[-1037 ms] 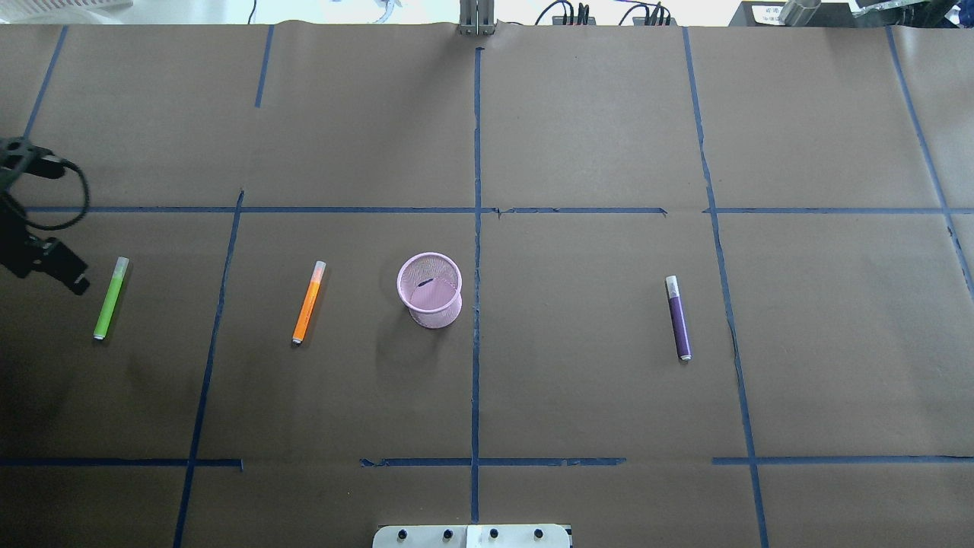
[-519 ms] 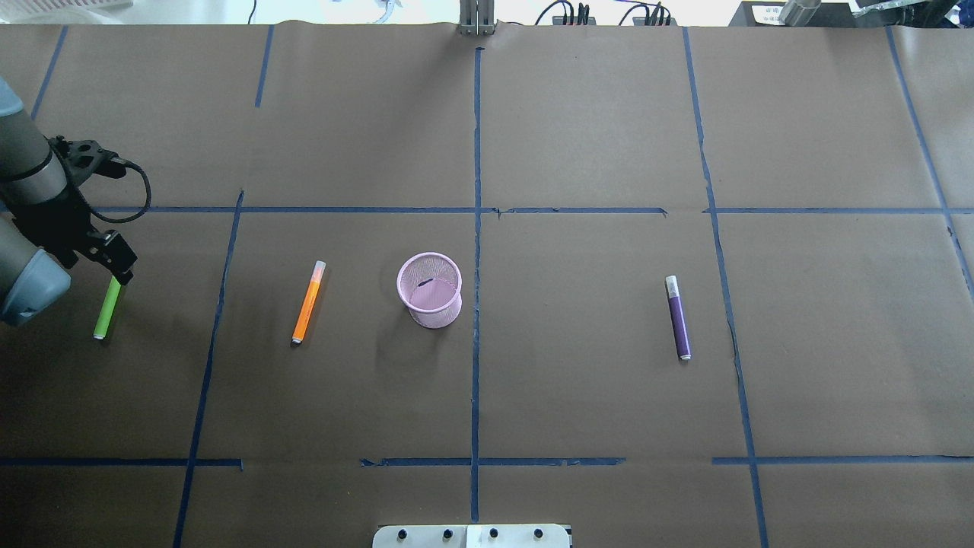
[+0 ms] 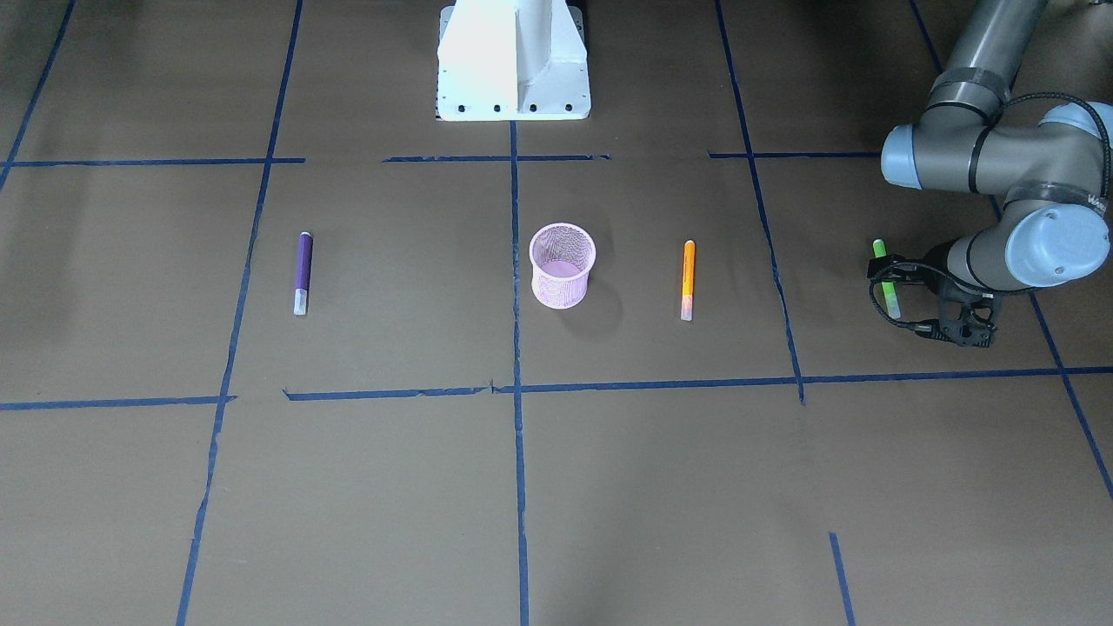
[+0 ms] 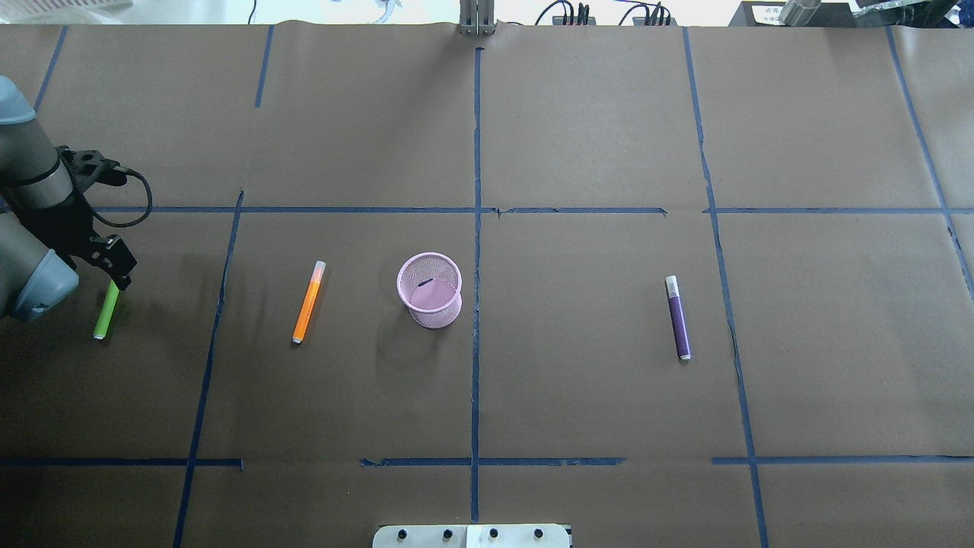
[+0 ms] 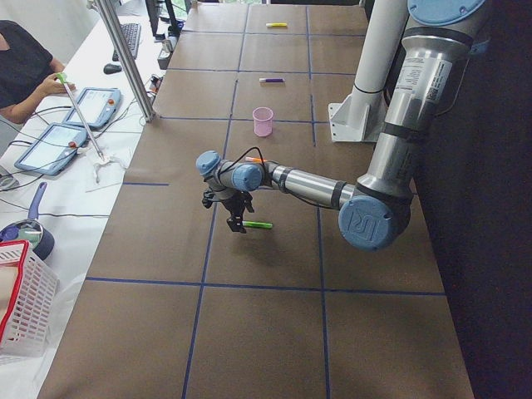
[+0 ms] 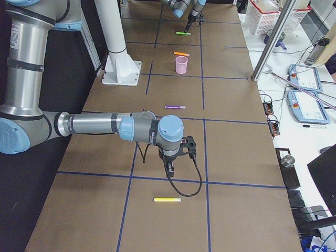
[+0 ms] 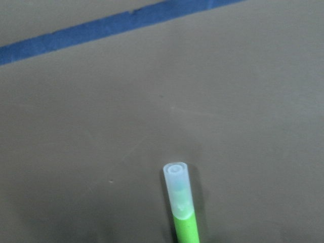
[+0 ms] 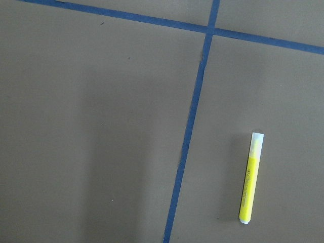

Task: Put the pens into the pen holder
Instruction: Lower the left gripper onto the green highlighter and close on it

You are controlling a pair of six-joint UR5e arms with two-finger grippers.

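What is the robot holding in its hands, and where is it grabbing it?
Nothing. The left hand hangs above the green pen's cap end; the pen lies flat on the table.

A brown paper sheet (image 4: pixel 609 114) covers the table, marked into a grid by blue tape lines (image 4: pixel 476 137). Along its far side runs a white bench (image 5: pixel 75 208) where two tablets (image 5: pixel 96 106) lie flat, with a keyboard (image 5: pixel 131 37) further along. A metal post (image 5: pixel 125 58) stands at the table's edge. A person in a dark top (image 5: pixel 21 62) sits at the bench. Nearer me, a white basket with a red rim (image 5: pixel 21 307) stands beside a blue-handled pan (image 5: pixel 29 239).
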